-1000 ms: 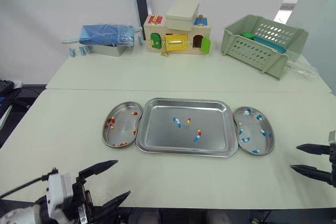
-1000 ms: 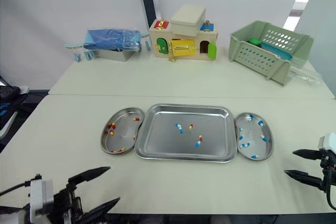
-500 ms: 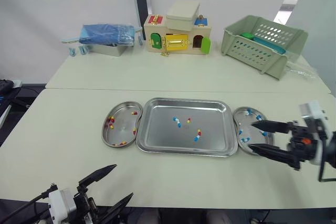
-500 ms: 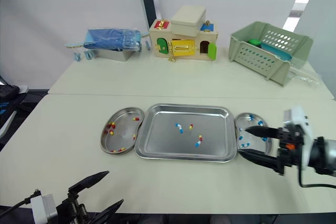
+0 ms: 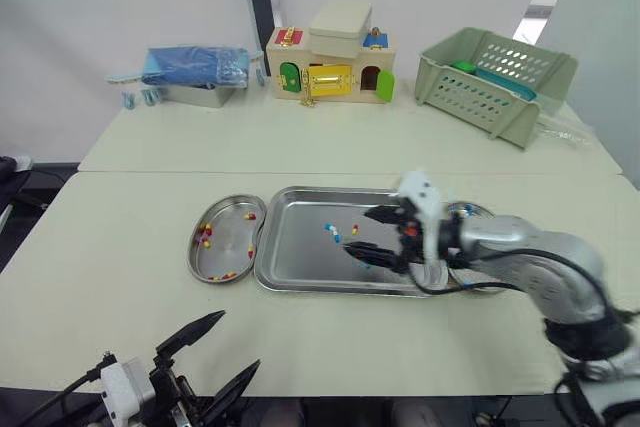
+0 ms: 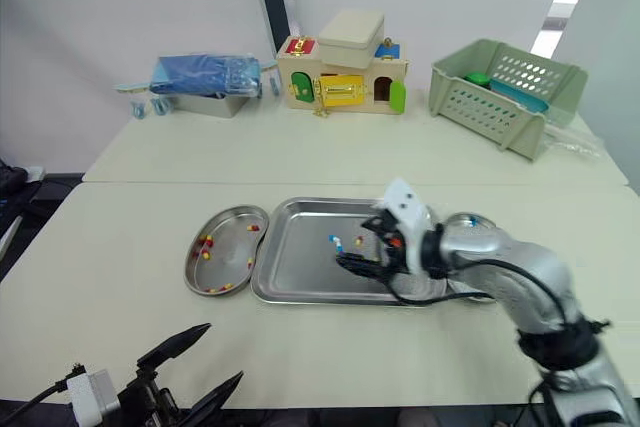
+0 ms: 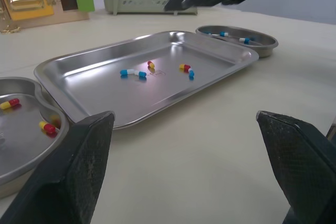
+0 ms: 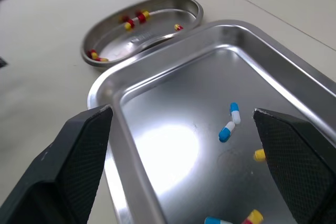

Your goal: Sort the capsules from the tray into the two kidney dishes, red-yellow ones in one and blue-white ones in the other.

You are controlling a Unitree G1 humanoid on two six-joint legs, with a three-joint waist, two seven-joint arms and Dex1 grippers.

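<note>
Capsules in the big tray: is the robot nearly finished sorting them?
Partly. Red-yellow capsules already lie in the left dish, blue-white ones in the right dish. The right gripper hovers open over the tray, holding nothing. A few capsules of both colours are left in the tray.

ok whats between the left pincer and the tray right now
Just bare table. In the left wrist view, nothing lies between the open left pincer and the near rim of the tray.

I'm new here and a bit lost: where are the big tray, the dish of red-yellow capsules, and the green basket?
tray (image 5: 292, 252), left eye view, bare floor.
red-yellow dish (image 5: 228, 245), left eye view, bare floor.
green basket (image 5: 470, 97), left eye view, slatted front wall.
</note>
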